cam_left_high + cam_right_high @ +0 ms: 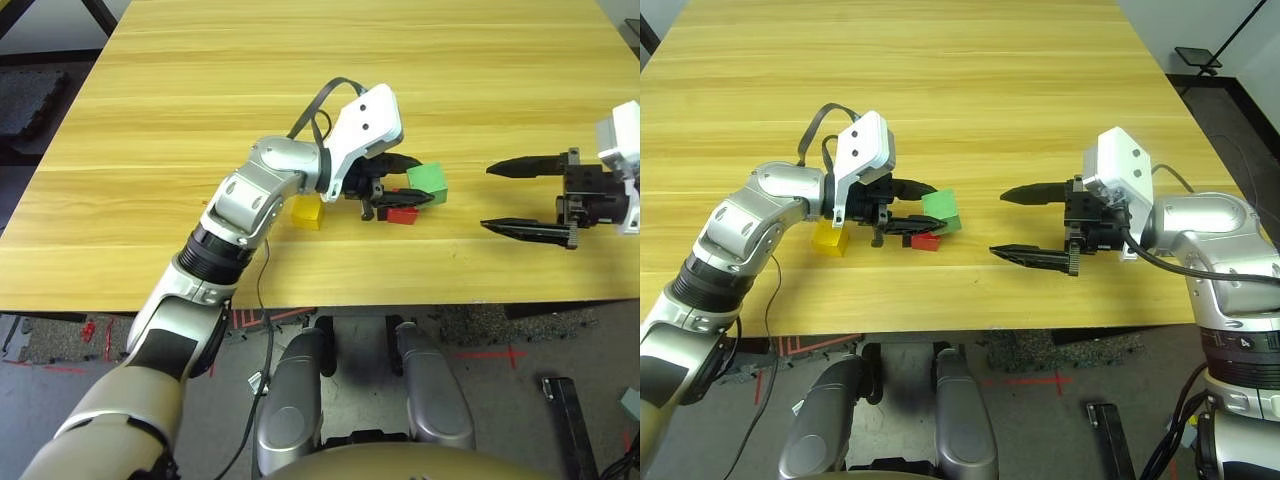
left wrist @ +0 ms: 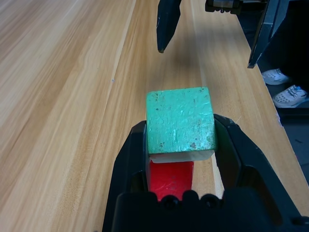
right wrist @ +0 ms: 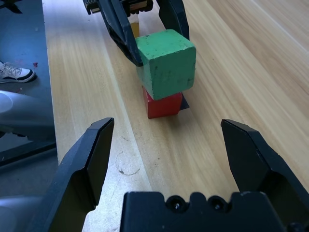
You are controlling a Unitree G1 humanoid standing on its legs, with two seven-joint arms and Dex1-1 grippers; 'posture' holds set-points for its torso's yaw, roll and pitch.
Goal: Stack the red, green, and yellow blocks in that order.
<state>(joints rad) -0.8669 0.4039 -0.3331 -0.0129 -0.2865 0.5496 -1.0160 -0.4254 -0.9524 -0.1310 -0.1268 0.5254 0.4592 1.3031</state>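
My left gripper [image 1: 424, 180] is shut on the green block [image 1: 428, 182], its black fingers [image 2: 129, 159] pressed against two opposite sides. The green block [image 3: 166, 62] is directly over the red block [image 3: 163, 105], which lies on the table; I cannot tell whether the two touch. The green one overhangs the red block [image 2: 170, 179] a little. The yellow block [image 1: 307, 211] lies on the table beside my left wrist, left of the stack. My right gripper [image 1: 487, 197] hovers open to the right of the stack, pointing at it, with nothing between its fingers.
A thin dark patch [image 3: 185, 103] shows at the foot of the red block. The table's front edge [image 1: 400, 300] runs close behind the blocks on my side. Wide bare wood [image 1: 300, 70] lies beyond them. A person's shoes [image 2: 285, 94] stand on the floor past the table.
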